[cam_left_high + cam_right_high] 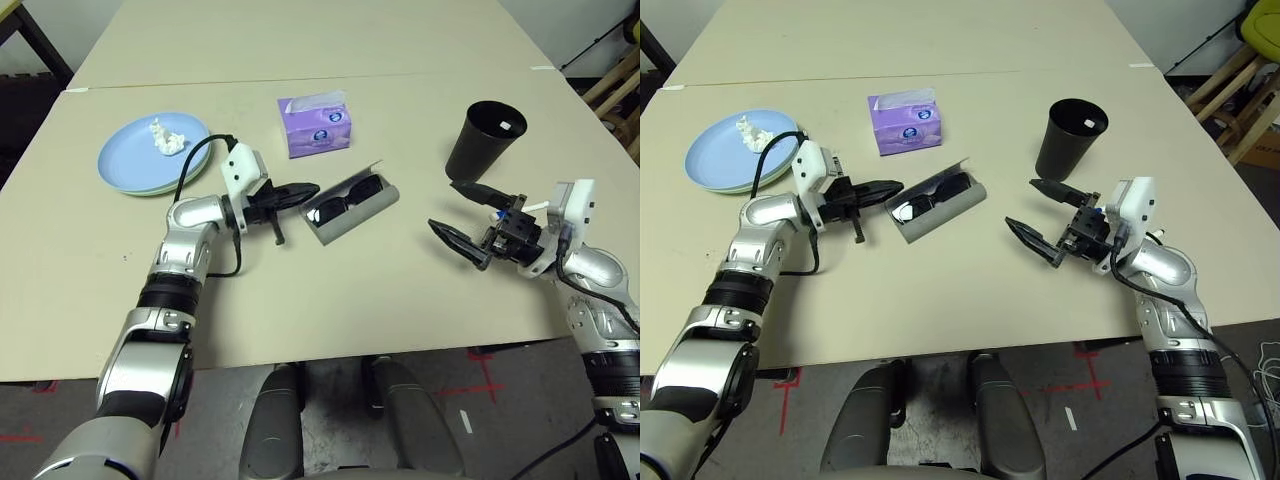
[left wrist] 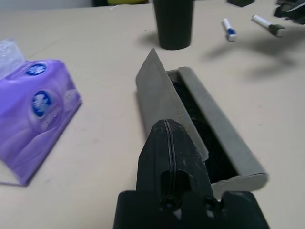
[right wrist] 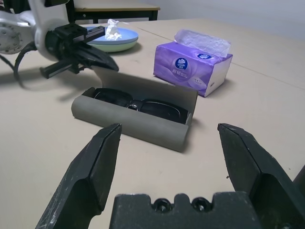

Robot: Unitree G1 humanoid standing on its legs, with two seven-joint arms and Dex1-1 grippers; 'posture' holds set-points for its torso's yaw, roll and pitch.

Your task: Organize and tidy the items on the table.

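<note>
- On the wide pale beige counter (image 1: 330,290), the stacked light blue and pale green round plates (image 1: 135,165) hold a crumpled white tissue (image 1: 166,137) at far left.
- The purple tissue box (image 1: 316,125) and black cup (image 1: 484,138) stand behind.
- The grey oblong glasses case (image 1: 352,208) lies open, black sunglasses (image 1: 338,206) inside.
- The left tool (image 1: 295,191), clenched and empty, sits at the lid; closing it looks like the next move.
- The right tool (image 1: 463,215) hangs released; the blue-white pen (image 2: 229,29) is mostly hidden behind it.

Blue-white pen (image 1: 505,209) mostly behind right tool (image 1: 466,222)
</note>
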